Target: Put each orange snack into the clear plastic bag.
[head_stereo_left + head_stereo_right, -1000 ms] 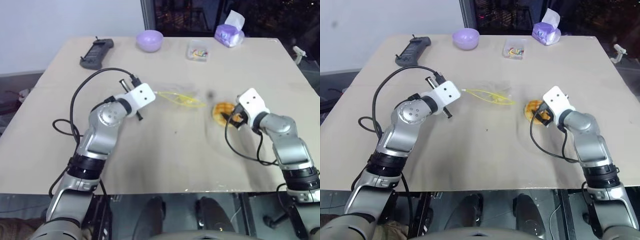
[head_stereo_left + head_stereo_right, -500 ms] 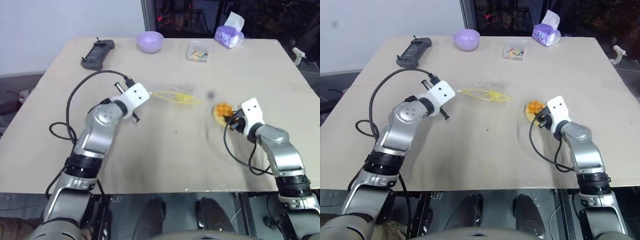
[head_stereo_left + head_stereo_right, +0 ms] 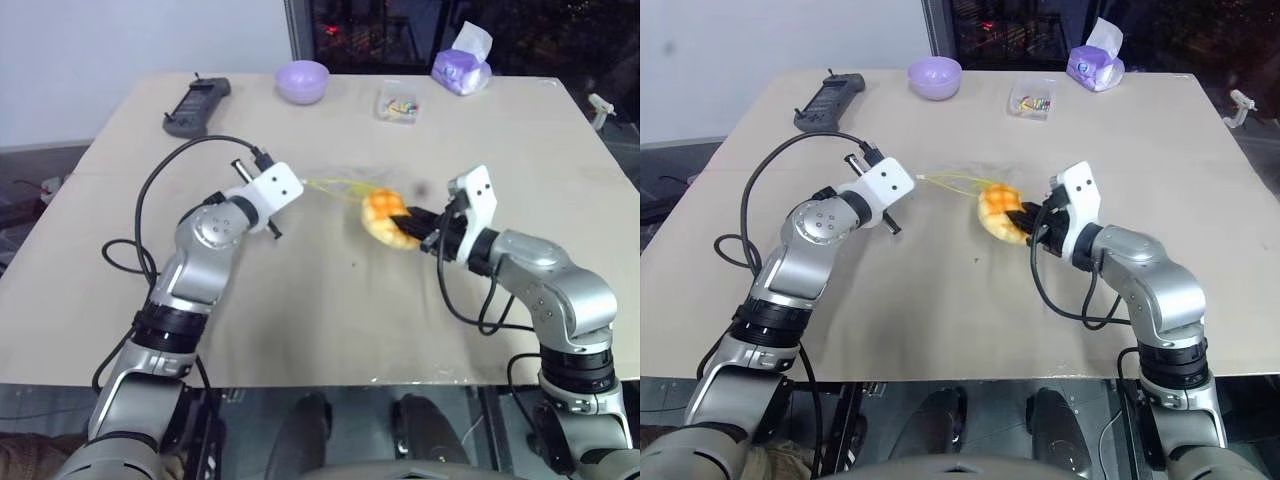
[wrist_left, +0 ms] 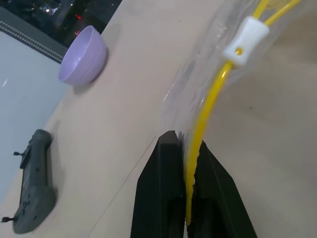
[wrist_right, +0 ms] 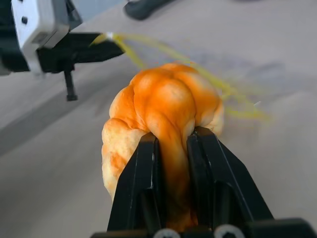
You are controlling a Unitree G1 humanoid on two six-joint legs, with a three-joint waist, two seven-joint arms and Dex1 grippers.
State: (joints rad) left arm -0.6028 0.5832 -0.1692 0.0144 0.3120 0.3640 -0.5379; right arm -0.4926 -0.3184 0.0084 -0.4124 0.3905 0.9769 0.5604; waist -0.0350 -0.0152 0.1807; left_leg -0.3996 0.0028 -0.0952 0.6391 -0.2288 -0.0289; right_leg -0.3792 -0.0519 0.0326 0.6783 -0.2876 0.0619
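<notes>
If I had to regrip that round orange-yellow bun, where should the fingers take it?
Probably across the middle of the round orange-yellow bun, from its right side, as the right gripper does now: it is soft and bulges around the pinching fingers.

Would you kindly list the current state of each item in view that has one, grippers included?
orange snack: squeezed between the right gripper's fingers, lifted off the table, at the bag's mouth.
clear plastic bag: mouth open, pinched at its yellow seal strip.
left gripper: shut on the bag's edge.
right gripper: shut on the snack.
purple bowl: upright on the table.
</notes>
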